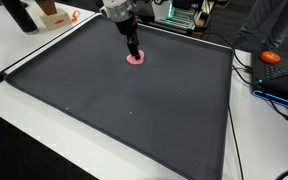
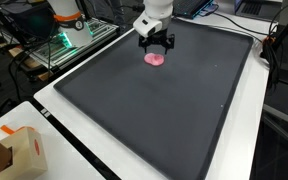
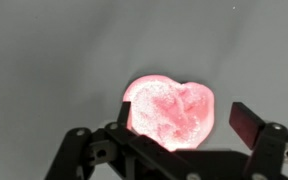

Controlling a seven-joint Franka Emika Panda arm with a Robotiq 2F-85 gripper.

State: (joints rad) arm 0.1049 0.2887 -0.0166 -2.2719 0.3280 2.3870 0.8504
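A pink, heart-shaped soft object (image 3: 174,108) lies on the dark grey mat (image 1: 134,110) near its far edge; it also shows as a small pink spot (image 1: 136,59) (image 2: 155,59) in both exterior views. My gripper (image 3: 182,118) hangs directly over it with its jaws wide apart, open, one finger on each side of the pink object. The right finger pad (image 3: 245,122) stands clear of the object; the left finger is partly hidden against its edge. In the exterior views the gripper (image 1: 133,48) (image 2: 156,44) is just above the object, close to the mat.
The mat covers most of a white table (image 1: 24,115). A cardboard box (image 2: 14,152) sits at a table corner. An orange object (image 1: 272,58) and cables lie beside the mat. Electronics with green lights (image 2: 64,40) stand behind the arm.
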